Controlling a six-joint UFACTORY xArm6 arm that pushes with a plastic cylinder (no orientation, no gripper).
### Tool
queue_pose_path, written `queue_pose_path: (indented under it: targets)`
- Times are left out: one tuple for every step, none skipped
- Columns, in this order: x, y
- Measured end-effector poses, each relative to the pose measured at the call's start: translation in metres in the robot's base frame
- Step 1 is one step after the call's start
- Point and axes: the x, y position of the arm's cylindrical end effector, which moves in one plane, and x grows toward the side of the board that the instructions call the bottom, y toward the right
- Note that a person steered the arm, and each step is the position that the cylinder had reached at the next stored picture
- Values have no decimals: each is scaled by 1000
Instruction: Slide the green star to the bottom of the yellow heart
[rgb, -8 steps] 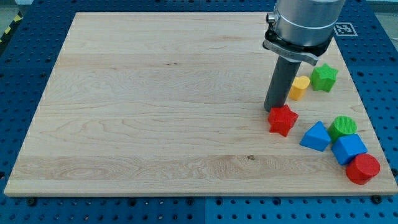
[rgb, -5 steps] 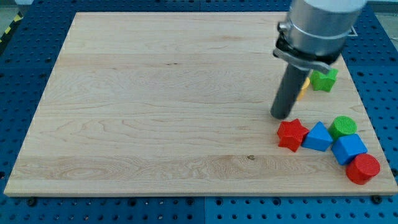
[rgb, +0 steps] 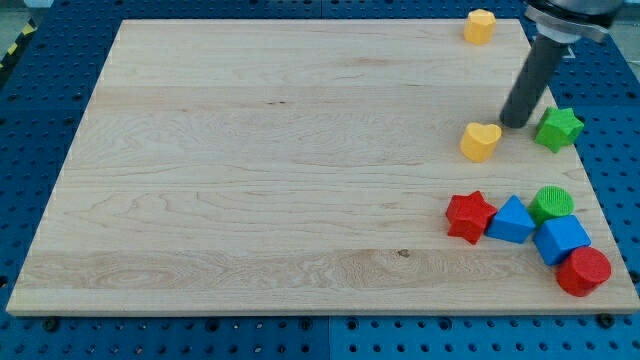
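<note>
The green star (rgb: 559, 128) lies near the board's right edge. The yellow heart (rgb: 480, 141) lies to its left, with a gap between them. My tip (rgb: 515, 123) stands in that gap, just above and right of the heart and left of the star, touching neither that I can tell. The rod rises to the view's top right.
A second yellow block (rgb: 480, 26) sits at the board's top edge. At the lower right, a red star (rgb: 469, 216), blue triangle (rgb: 512, 220), green cylinder (rgb: 552, 203), blue cube (rgb: 561, 240) and red cylinder (rgb: 583, 271) cluster together. The wooden board (rgb: 250, 170) has its right edge close to the star.
My tip moved up and to the right, away from the red star, to between the heart and green star. The green star shifted right and a little down. The arm no longer hides the top yellow block.
</note>
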Motion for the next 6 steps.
queue_pose_path:
  targets:
    - [-25,18]
    - [-19,69]
    - [-17,93]
    - [2,92]
    - [10,67]
    - [16,39]
